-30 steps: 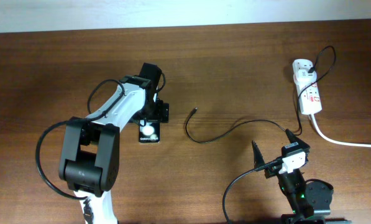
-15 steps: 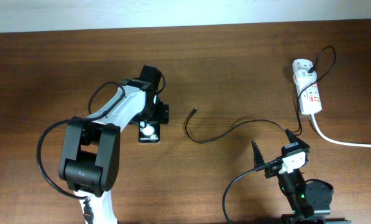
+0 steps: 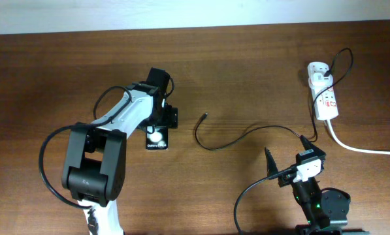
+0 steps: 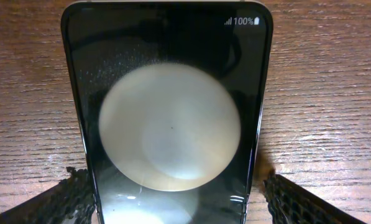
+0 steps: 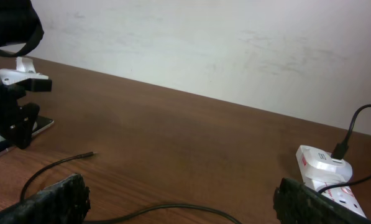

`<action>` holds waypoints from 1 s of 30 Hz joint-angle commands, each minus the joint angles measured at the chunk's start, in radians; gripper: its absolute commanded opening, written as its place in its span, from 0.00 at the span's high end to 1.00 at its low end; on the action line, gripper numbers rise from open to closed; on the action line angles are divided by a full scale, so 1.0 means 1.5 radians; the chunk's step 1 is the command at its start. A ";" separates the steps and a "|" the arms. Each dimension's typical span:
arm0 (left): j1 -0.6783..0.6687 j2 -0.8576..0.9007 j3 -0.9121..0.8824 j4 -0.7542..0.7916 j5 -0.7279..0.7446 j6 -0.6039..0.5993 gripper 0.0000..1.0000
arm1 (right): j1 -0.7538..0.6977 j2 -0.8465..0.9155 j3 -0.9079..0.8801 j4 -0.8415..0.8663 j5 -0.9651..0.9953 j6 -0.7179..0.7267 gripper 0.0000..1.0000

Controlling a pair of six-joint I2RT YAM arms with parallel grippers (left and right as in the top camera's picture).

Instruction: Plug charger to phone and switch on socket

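The charger, a long thin black cable (image 3: 260,128), lies loose on the brown wooden table (image 3: 51,65); its small black connector tip (image 3: 205,116) rests near the middle, to the right of the phone and clearly apart from it, so nothing is plugged into the phone yet. The phone, a slim black rectangular smartphone (image 4: 170,124) with a white round spot on its face, lies flat, left of centre; the left gripper (image 4: 173,193) stands over its far end with the jaws spread wide, one finger on each long edge; whether the pads touch the edges I cannot tell, and the phone is not lifted. The right gripper (image 3: 287,155) sits at the near right, jaws fully spread, holding nothing, with the cable running along the table just beyond it. The socket, a white elongated power strip (image 3: 325,98) with small red marks, lies at the far right; the cable's other end goes into a white plug (image 3: 317,68) at its far end, and a thick white cord (image 3: 358,149) leads off right. Whether its switch is on cannot be read. By my judgement the task has barely begun: picking up the tip, mating it with the phone and pressing the switch all remain.
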 commanded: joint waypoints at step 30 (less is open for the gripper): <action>0.001 0.012 0.094 -0.106 -0.006 -0.009 0.22 | 0.004 -0.005 -0.003 -0.004 0.006 0.005 0.01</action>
